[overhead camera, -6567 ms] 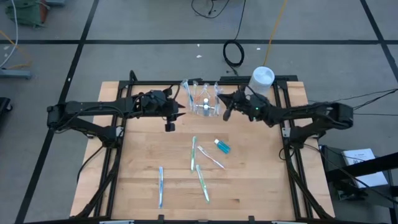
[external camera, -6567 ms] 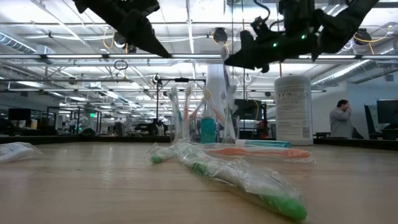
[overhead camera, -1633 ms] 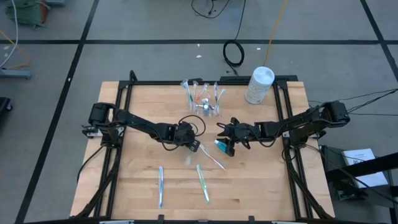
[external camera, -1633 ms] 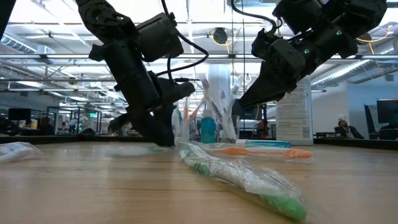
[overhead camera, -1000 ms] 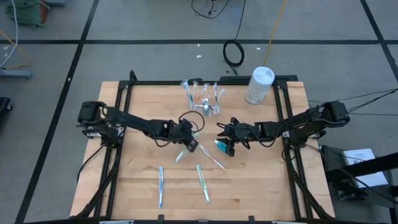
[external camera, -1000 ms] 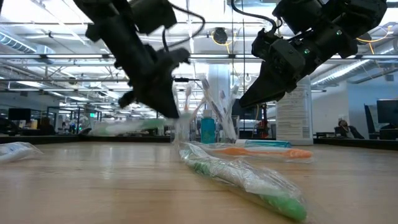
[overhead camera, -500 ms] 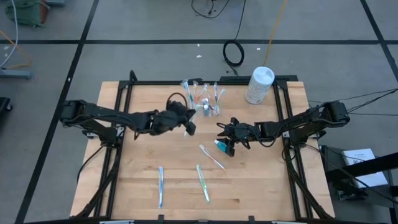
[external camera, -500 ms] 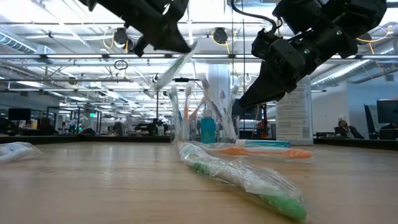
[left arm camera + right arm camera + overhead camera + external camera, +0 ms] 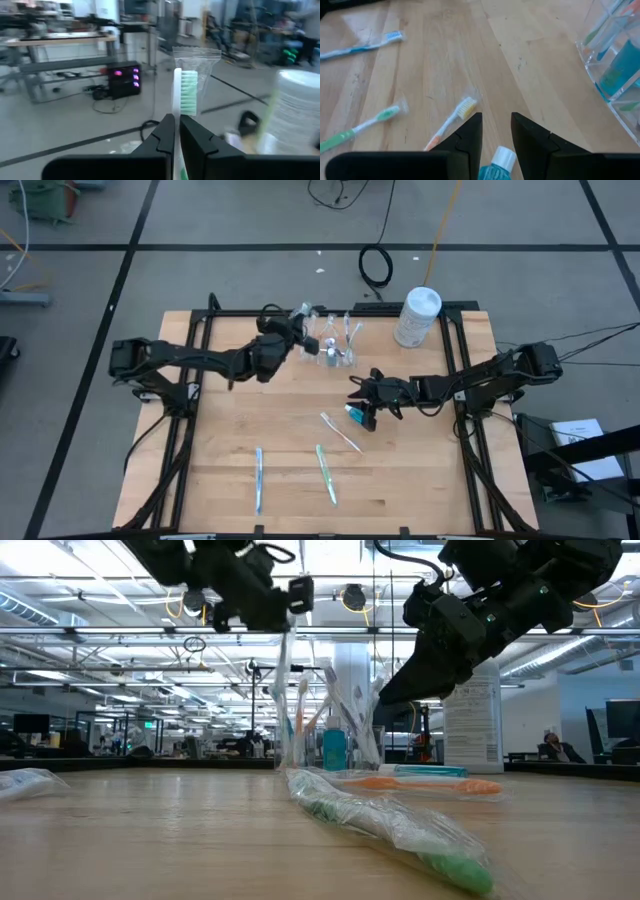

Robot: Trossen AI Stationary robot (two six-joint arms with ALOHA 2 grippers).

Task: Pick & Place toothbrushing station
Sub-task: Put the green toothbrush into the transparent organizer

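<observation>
The left gripper [image 9: 283, 332] had carried a pinched green toothbrush [image 9: 186, 94] up to the cup [image 9: 330, 350] near the worktop's [image 9: 230, 450] far edge; the right gripper [image 9: 362, 412], fingers spread, waited over the blue tube [image 9: 357, 416].

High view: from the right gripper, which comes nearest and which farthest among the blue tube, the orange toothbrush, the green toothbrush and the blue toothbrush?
Measured from the right gripper:
1. Blue tube, right beside the gripper.
2. Orange toothbrush, just toward the table's front.
3. Green toothbrush, farther toward the front edge.
4. Blue toothbrush, farthest, at the front on the left arm's side.
</observation>
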